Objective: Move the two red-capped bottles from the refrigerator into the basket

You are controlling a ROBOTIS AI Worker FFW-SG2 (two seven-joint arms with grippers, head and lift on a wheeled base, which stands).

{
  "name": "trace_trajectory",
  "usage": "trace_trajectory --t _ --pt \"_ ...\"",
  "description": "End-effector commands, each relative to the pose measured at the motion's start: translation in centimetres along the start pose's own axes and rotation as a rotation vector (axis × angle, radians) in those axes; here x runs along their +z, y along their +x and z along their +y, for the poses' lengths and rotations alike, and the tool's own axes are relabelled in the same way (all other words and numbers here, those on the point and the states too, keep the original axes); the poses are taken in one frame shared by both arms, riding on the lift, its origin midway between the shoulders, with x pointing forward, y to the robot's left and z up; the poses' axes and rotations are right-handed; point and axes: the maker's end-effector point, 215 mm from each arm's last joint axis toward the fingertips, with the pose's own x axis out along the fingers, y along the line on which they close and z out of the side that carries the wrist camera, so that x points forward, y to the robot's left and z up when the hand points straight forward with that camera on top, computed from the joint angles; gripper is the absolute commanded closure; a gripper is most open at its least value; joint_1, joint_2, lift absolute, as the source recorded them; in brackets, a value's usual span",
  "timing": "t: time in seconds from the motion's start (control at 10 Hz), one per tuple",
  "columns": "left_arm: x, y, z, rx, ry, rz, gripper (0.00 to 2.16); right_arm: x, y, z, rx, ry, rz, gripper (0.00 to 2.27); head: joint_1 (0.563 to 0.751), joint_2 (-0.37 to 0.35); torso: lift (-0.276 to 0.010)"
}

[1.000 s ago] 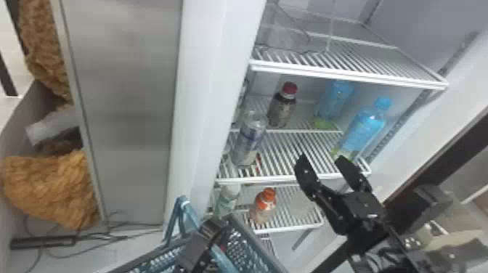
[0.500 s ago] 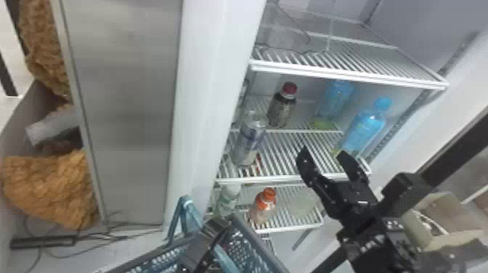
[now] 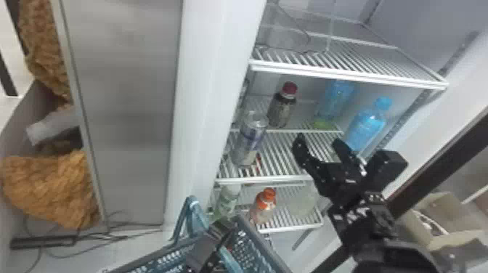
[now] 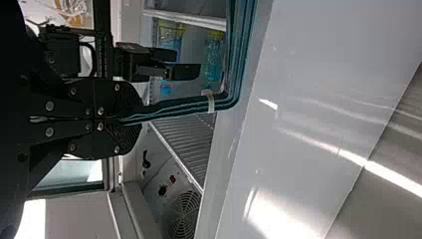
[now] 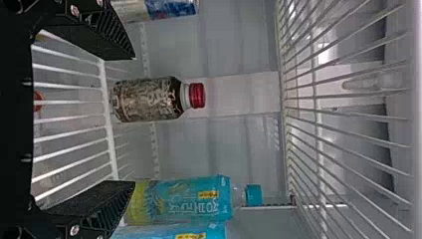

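Right now the red-capped bottle (image 3: pixel 282 110) is standing on the middle refrigerator shelf (image 3: pixel 287 154), beyond a can (image 3: pixel 249 139); an orange-capped bottle (image 3: pixel 263 207) is sitting one shelf below. Two blue-capped bottles (image 3: pixel 366 127) are standing to the right. I am holding my right gripper (image 3: pixel 318 139) before the middle shelf, fingers spread; my left gripper (image 3: pixel 219 232) is clamping the basket's (image 3: pixel 159 260) handles (image 4: pixel 181 105).
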Motion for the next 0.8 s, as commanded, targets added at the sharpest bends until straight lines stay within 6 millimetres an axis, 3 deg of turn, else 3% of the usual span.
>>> trace_trajectory --t 0.0,0.3,0.7 --pt "0.0 0.0 0.0 0.0 -0.001 0.001 1.2 -0.6 1.9 -0.2 -0.007 -0.002 0.013 0.12 0.695 -0.35 0.0" --pt "-0.3 0.3 0.0 -0.003 -0.007 0.006 1.2 -1.6 5.6 1.4 0.021 0.006 0.031 0.12 0.695 -0.35 0.0" --pt "-0.3 0.2 0.2 -0.002 -0.013 0.005 1.2 -2.1 9.1 0.9 0.002 -0.001 0.048 0.11 0.695 -0.35 0.0"
